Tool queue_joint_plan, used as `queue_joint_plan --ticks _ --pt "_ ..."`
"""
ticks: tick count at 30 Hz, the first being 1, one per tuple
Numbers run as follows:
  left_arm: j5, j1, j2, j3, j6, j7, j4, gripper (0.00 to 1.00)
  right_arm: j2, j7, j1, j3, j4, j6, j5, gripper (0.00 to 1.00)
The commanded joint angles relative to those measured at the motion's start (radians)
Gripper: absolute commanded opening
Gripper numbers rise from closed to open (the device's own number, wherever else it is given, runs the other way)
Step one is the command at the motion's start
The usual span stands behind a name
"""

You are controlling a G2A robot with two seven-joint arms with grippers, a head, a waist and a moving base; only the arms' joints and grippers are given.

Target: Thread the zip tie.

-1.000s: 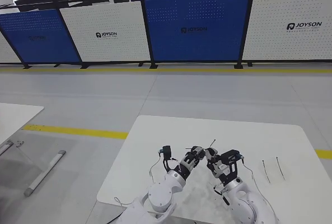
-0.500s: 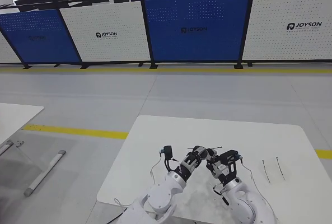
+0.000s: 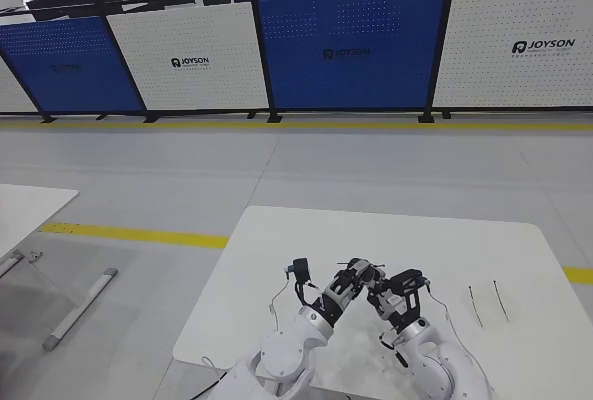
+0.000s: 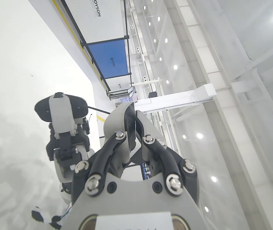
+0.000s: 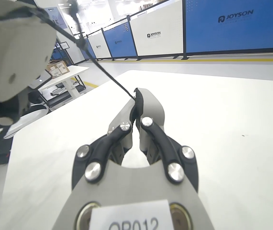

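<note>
A black zip tie (image 5: 105,72) is stretched in the air between my two grippers, above the front middle of the white table (image 3: 426,240). My right gripper (image 5: 136,96) is shut on one end of the strap, which comes out at its fingertips. The strap runs slanting up to my left gripper (image 5: 34,13), also shut on it, and a short blurred end (image 5: 73,3) sticks out beyond. In the left wrist view, the left gripper (image 4: 134,111) has its pads pressed together on a thin black strip, with the right gripper (image 4: 62,106) close beside it. From above, the left gripper (image 3: 354,272) and the right gripper (image 3: 388,285) nearly touch.
Two spare black zip ties (image 3: 473,305) (image 3: 500,299) lie on the table to the right of the arms. Blue and white partition panels (image 3: 351,55) stand across the floor behind. Another white table (image 3: 16,215) stands to the left.
The zip tie's free tip, which pointed up and to the right, has swung lower and shorter between the grippers. Both grippers shifted slightly and stay shut.
</note>
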State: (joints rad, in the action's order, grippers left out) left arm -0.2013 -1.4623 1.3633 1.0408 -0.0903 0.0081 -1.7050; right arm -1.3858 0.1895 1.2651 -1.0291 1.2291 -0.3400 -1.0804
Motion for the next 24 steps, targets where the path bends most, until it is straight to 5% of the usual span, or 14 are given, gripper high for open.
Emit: queue_joint_plan --ticks 1,22,24 --pt "0.005 -0.003 -0.001 0.0 -0.001 0.001 -0.006 0.0 0.0 0.001 0.0 0.002 -0.002 0.0 0.003 0.0" --pt "0.02 -0.023 -0.003 -0.002 -0.016 0.008 -0.037 0.0 0.01 0.02 -0.021 0.038 -0.028 0.0 0.034 0.0" --pt "0.019 -0.021 -0.003 0.0 -0.013 0.013 -0.031 0.0 0.012 0.034 -0.017 0.036 -0.023 0.0 0.041 0.89"
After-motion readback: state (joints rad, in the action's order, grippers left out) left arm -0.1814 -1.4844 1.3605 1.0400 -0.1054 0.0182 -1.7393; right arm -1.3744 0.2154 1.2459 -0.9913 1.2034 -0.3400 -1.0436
